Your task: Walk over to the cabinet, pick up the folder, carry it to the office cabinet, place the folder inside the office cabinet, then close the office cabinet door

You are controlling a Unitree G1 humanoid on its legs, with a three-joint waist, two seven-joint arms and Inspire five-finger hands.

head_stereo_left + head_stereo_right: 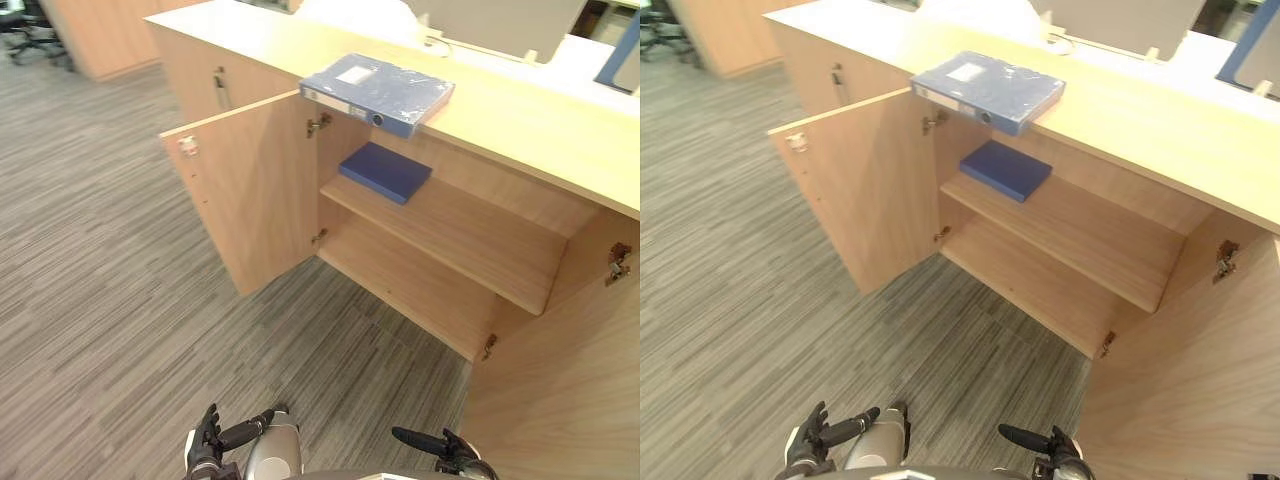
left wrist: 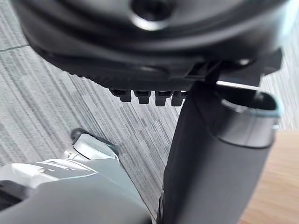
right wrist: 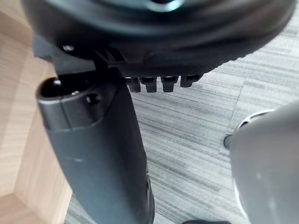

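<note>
Well, the light blue folder [image 1: 375, 93] lies flat on top of the cabinet [image 1: 520, 125], one corner jutting over the front edge, right above the open compartment. Below it, on the upper shelf [image 1: 470, 240], rests a darker blue flat item [image 1: 385, 171] (a folder or a book, I cannot tell which). Both doors stand swung wide: the left door [image 1: 250, 200] out over the striped grey carpet [image 1: 100, 290], the right door [image 1: 570, 380] close by the robot's right side. The left hand [image 1: 205, 442] and right hand [image 1: 455, 452] hang low, well apart from the folder. The left fingers [image 2: 142, 96] and the right fingers [image 3: 169, 83] are relaxed and uncurled, thumbs out, holding nothing.
</note>
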